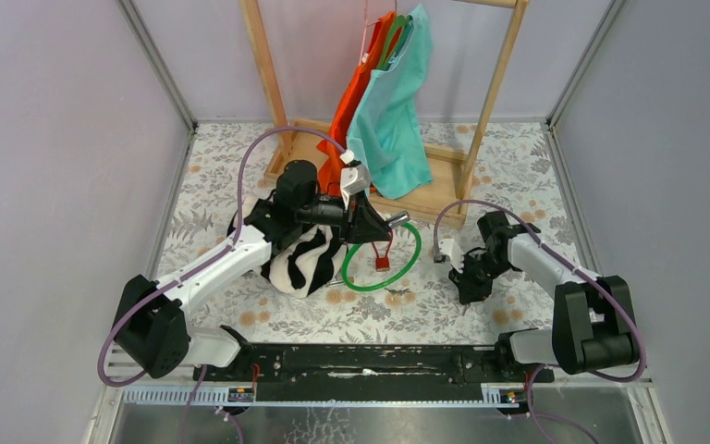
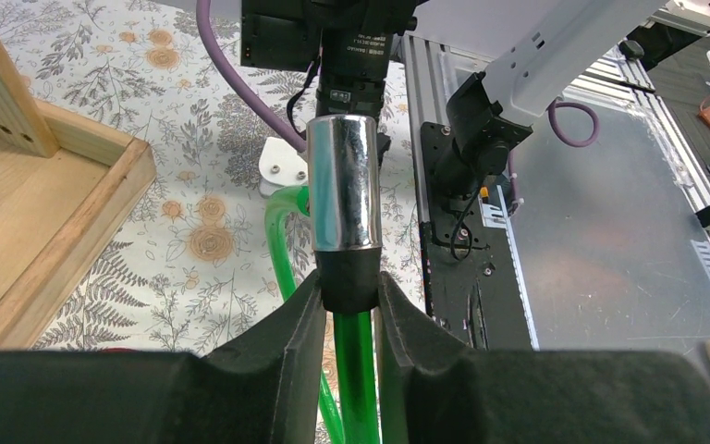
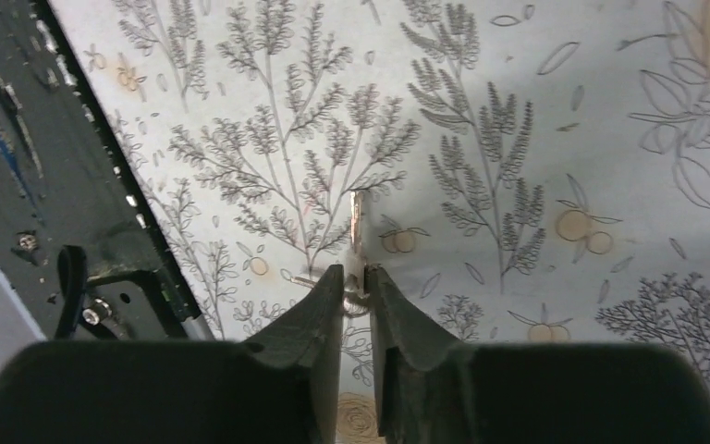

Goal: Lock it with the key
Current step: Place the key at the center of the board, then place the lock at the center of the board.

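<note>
The lock is a green cable loop (image 1: pixel 381 270) with a shiny metal barrel (image 1: pixel 397 219); a small red padlock lies on the table near it. My left gripper (image 1: pixel 373 225) is shut on the black collar at the barrel's base (image 2: pixel 348 277), holding the lock above the table; the green cable (image 2: pixel 356 370) runs down between the fingers. My right gripper (image 1: pixel 467 289) is to the right of the loop, low over the cloth, slightly open around a small silver key (image 3: pixel 357 242) whose blade sticks out past the fingertips, its ring between the pads.
A wooden clothes rack (image 1: pixel 434 185) with orange and teal garments (image 1: pixel 390 111) stands at the back. A black-and-white striped cloth (image 1: pixel 303 259) lies under my left arm. The black base rail (image 1: pixel 370 361) runs along the near edge. Grey walls close both sides.
</note>
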You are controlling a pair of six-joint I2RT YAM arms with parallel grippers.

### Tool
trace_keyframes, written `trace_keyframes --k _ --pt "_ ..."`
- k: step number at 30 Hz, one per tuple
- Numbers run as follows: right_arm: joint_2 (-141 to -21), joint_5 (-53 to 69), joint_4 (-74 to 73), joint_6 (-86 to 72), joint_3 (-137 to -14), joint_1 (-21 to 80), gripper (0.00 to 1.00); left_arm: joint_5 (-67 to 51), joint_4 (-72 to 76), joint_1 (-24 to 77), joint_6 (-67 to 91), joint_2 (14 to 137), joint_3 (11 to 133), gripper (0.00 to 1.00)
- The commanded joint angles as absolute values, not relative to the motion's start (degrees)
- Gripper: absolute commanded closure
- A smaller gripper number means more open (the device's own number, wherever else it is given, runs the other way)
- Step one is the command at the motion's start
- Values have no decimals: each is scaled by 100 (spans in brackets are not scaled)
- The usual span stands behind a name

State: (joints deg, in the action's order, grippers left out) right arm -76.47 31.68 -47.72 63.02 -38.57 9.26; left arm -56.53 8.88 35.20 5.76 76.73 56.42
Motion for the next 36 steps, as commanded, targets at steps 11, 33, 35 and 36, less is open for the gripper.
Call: trace_keyframes --k 11,33,35,36 --pt "-7031 4031 -5041 5572 -5362 936 41 -5737 1819 3492 879 7576 5492 100" --pt "-7312 5443 -3902 3790 -6554 2265 37 -6167 3054 3503 1831 7785 5189 100" --pt "-7353 5467 -3906 3827 -6569 2285 53 -6170 3077 3498 1845 7793 5164 100" --pt "-7364 5437 -3942 3865 -6565 2284 62 -6163 3076 3498 1846 7787 5160 100"
